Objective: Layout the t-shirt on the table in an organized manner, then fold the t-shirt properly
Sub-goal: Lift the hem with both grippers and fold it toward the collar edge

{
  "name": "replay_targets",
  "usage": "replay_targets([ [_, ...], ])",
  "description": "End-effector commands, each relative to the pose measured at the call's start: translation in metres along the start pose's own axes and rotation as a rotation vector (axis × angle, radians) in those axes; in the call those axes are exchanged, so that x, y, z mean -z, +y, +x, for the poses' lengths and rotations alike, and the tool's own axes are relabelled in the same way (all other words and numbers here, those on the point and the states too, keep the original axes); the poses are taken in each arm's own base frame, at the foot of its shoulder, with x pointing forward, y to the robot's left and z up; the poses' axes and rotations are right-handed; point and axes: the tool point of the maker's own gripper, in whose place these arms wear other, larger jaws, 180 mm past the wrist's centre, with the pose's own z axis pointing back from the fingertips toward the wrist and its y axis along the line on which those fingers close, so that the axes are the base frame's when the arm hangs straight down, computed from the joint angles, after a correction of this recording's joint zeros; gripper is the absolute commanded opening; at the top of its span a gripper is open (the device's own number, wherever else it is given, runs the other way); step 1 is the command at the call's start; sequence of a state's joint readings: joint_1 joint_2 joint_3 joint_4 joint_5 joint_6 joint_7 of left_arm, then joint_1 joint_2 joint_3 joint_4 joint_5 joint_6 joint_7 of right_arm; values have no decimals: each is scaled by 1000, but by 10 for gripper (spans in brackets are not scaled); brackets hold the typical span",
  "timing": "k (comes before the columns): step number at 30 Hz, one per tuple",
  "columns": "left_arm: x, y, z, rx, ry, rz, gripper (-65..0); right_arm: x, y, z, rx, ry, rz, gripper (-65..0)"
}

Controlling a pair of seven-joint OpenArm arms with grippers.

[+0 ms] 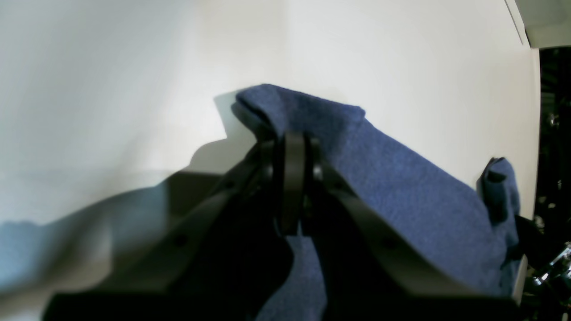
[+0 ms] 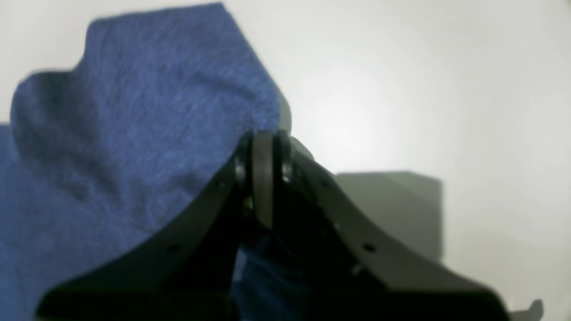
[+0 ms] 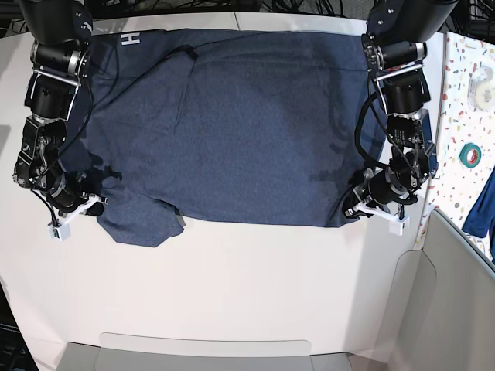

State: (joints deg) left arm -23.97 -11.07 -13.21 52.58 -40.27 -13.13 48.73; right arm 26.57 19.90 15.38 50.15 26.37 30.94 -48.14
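The dark navy t-shirt point(image 3: 232, 124) lies spread across the white table point(image 3: 247, 278), with a white letter near its far left corner. My left gripper point(image 3: 357, 202) is at the shirt's near right corner. The left wrist view shows that gripper point(image 1: 292, 140) shut, with a fold of the t-shirt point(image 1: 392, 178) pinched between its tips. My right gripper point(image 3: 87, 202) sits at the near left sleeve. In the right wrist view the right gripper point(image 2: 263, 140) is shut on the edge of the t-shirt point(image 2: 147, 111), and cloth shows between its fingers lower down.
A narrow speckled surface point(image 3: 458, 108) runs along the table's right side. It carries a white tape roll point(image 3: 483, 75), a green tape roll point(image 3: 469, 154) and a brighter blue cloth point(image 3: 483, 202). Both arms reach in from the far edge, with cables hanging from them. Bare table lies in front of the shirt.
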Motion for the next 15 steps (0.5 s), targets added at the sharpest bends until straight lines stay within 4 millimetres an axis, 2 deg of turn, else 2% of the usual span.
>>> replay_targets([
  [1,-5,-1,9,31,-5,14,-650,-10,-2,26,-37,-55,-14,-650],
  [5,-17,-3,14,73,-48,13,-650,-21,2,33,-89,-94,-23,-650],
  [12,-47,-23,31,189,-150,-5,-650,-42,16,35,-184,-152,-34,-650],
  [15,-58,-31,35,227,-182,-13,-650,-51,28,34,-222,-183,-27,-650],
])
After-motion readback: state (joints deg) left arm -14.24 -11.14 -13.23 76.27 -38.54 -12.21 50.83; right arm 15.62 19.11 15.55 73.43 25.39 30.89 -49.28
